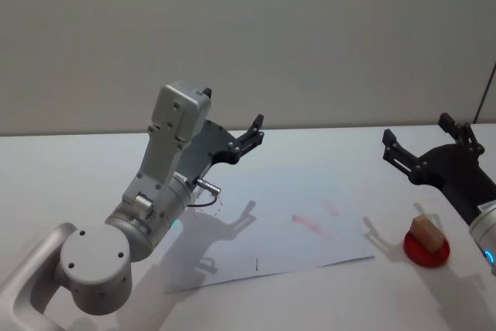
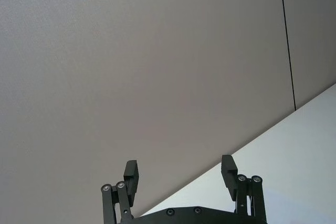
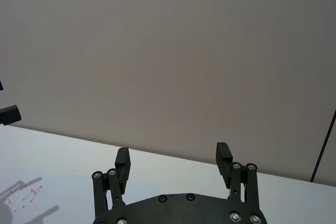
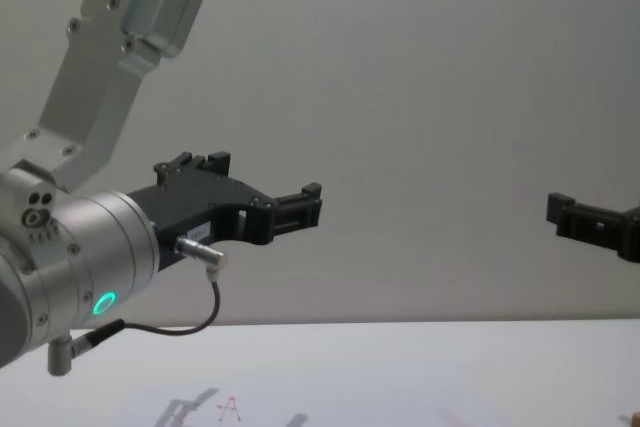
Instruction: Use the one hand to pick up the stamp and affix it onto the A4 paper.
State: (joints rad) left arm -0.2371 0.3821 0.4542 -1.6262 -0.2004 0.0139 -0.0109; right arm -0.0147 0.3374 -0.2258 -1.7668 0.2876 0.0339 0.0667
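Hovering my right hand spread and empty near the stamp, I must next lower and grip it; left hand idles open.

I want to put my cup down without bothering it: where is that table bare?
Bare table lies behind the A4 paper, between the left gripper and right gripper, and along the near edge in front of it. Crowded: the right side, where the stamp sits on its red pad, and the left, under the left arm.

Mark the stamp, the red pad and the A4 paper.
stamp (image 1: 425, 231), head view, its tan top face.
red pad (image 1: 428, 258), head view, front rim.
A4 paper (image 1: 271, 242), head view, bare middle.
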